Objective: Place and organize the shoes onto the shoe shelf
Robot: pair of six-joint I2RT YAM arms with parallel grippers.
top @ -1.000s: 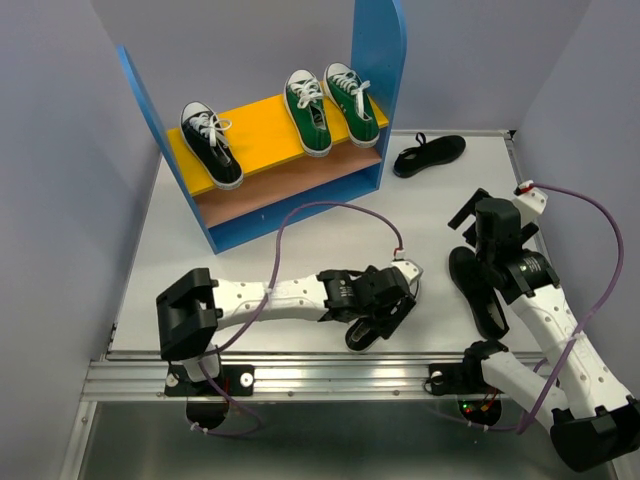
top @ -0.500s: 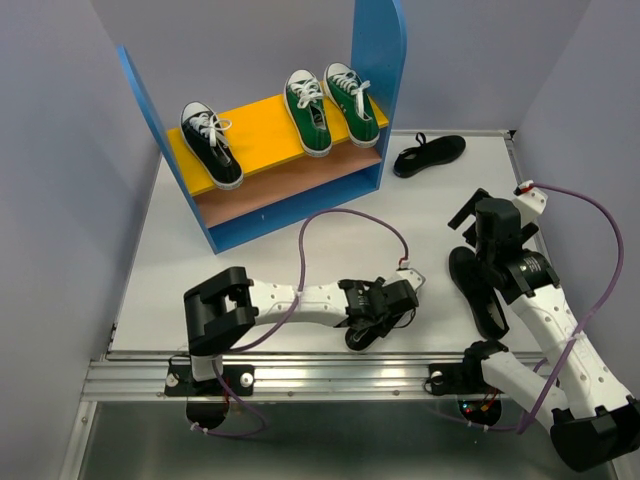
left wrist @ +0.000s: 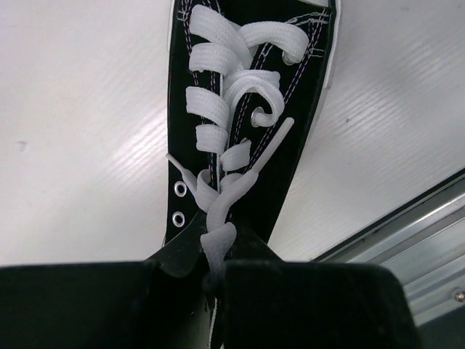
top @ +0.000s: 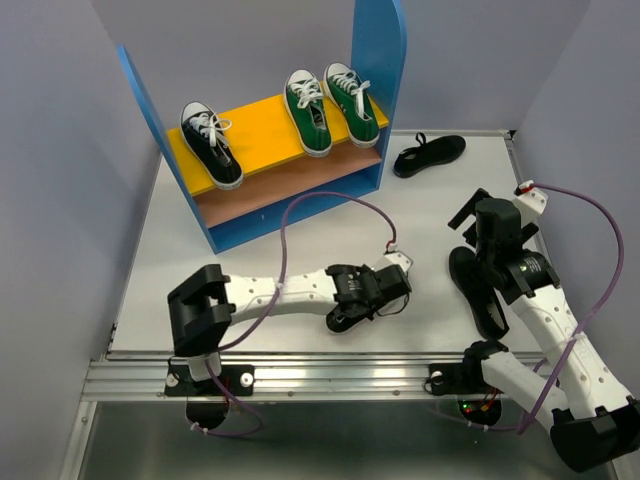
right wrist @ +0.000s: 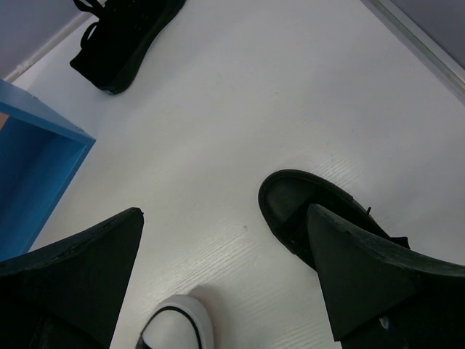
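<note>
A black sneaker [left wrist: 247, 145] with white laces lies near the table's front edge. My left gripper [left wrist: 214, 273] is shut on its tongue and laces at the ankle end. From above, that sneaker [top: 343, 320] shows under the left gripper [top: 358, 300]. The shoe shelf [top: 385, 60] holds a black sneaker [top: 210, 143] and two green sneakers [top: 308, 112] on its yellow-orange upper board. My right gripper [right wrist: 225, 262] is open, its right finger over an all-black shoe [right wrist: 305, 203]. A second all-black shoe [top: 430, 153] lies right of the shelf.
The shelf's pinkish-brown lower board [top: 290, 180] carries nothing. A metal rail [top: 300, 375] runs along the table's front edge, close to the held sneaker. Purple cables [top: 330, 210] loop above both arms. Grey walls enclose the table.
My left gripper has gone from open to shut on the black sneaker's tongue. It has shifted a little left, and the sneaker with it. The right arm has not moved.
</note>
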